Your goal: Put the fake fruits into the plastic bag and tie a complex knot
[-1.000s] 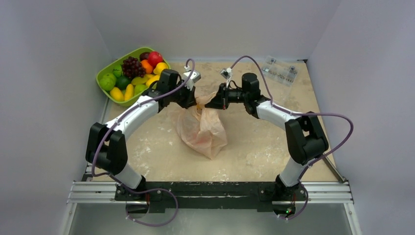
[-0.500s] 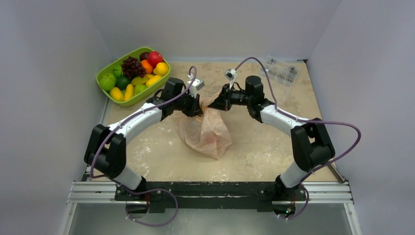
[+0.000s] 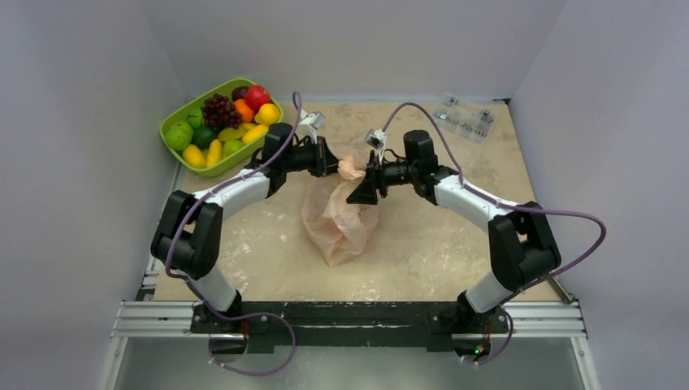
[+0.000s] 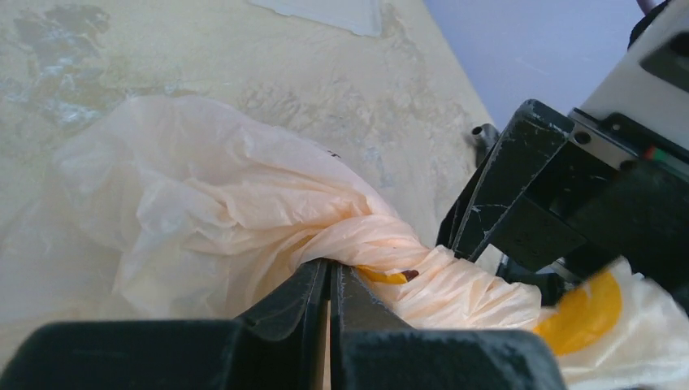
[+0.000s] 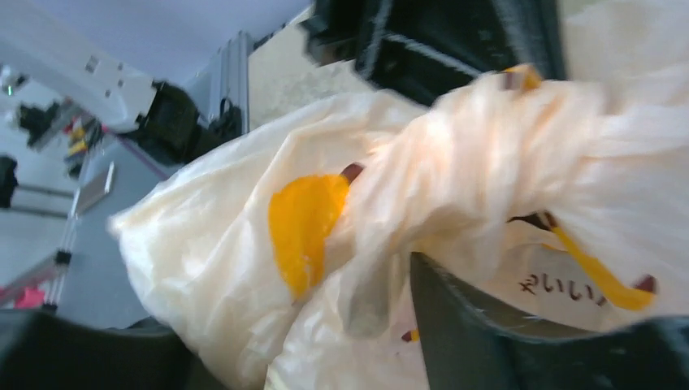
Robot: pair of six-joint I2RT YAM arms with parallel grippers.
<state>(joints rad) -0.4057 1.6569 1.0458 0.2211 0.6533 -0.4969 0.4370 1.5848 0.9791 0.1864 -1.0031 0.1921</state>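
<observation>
A flat tabletop [image 3: 455, 236] of pale sandy beige, mottled with whitish scuffs and patches, carries everything. Near its middle lies a thin, crinkly, translucent peach-orange plastic bag [image 3: 341, 223]; its crumpled body rests on the surface and its gathered top rises on the far side. Far to the left of the bag, at the table's far-left corner, sits a lime-green oval plastic tray [image 3: 173, 123]. Far to the right of the bag, near the far-right corner, lie a few small clear plastic packets [image 3: 465, 116], well apart from it.
</observation>
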